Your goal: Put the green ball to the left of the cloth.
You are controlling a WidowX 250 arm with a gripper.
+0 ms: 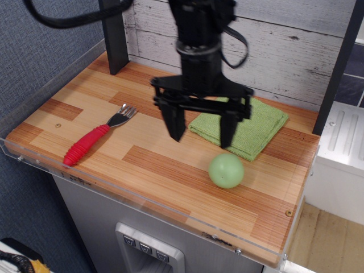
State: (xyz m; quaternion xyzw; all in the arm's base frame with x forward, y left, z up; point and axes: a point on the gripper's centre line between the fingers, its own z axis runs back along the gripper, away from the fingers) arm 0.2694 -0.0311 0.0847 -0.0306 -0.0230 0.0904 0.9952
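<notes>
The pale green ball (226, 170) rests on the wooden table top, just in front of the cloth's near corner. The light green folded cloth (259, 126) lies flat at the back right, partly hidden by the gripper. My black gripper (202, 133) hangs open and empty above the table, its two fingers spread wide. It is just left of and above the ball, over the cloth's left edge, not touching either.
A fork with a red handle (91, 141) lies at the left of the table. A black post (112, 34) stands at the back left and a white plank wall (284, 45) runs behind. A clear plastic rim (142, 200) lines the front edge.
</notes>
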